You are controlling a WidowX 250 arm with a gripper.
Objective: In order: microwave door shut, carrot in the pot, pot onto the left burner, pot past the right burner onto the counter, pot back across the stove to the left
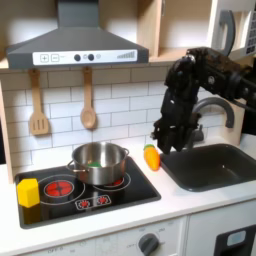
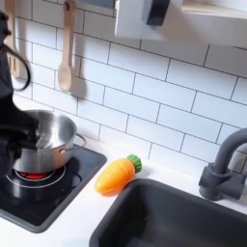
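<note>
Stove (image 1: 60, 205), a glossy black cooktop with two red ring burners, carries the shiny round stainless-steel pot (image 1: 99, 164) on the burner at the first exterior view's right. Something green shows inside the pot; what it is cannot be told. The black robot arm's gripper (image 1: 166, 140) hangs above the small orange toy carrot with green top (image 2: 117, 174), which lies on the pale counter (image 2: 87, 212) between cooktop and dark sink; whether its jaws are parted cannot be told. Judged step: withdrawing from the carrot, which stays on the counter.
</note>
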